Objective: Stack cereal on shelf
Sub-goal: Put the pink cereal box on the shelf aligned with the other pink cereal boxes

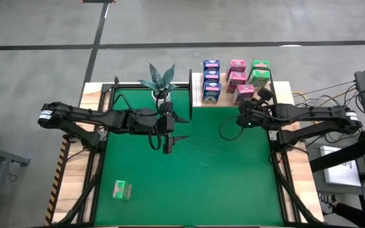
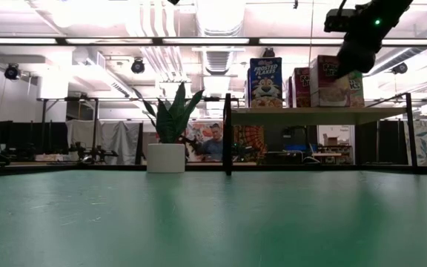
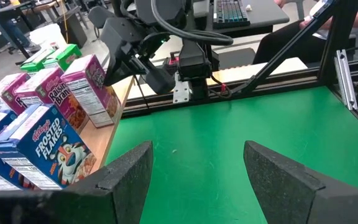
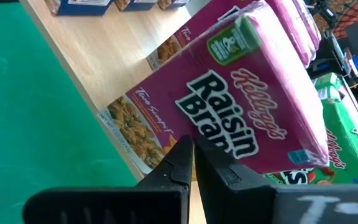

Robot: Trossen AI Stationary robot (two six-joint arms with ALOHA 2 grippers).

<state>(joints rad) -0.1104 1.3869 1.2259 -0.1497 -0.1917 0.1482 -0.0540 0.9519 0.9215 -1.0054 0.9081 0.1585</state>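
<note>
Your right gripper (image 1: 260, 95) sits at the front pink box (image 1: 244, 93) on the shelf (image 1: 197, 95), fingers closed together and holding nothing; back it off gently so the box isn't tipped. Your left gripper (image 1: 168, 145) hangs partly open over the table (image 1: 233, 183). Count: three blue boxes (image 1: 211, 79), three pink, two green (image 1: 260, 71) shelved, and one green box (image 1: 122, 189) left near the table's front-left.
</note>
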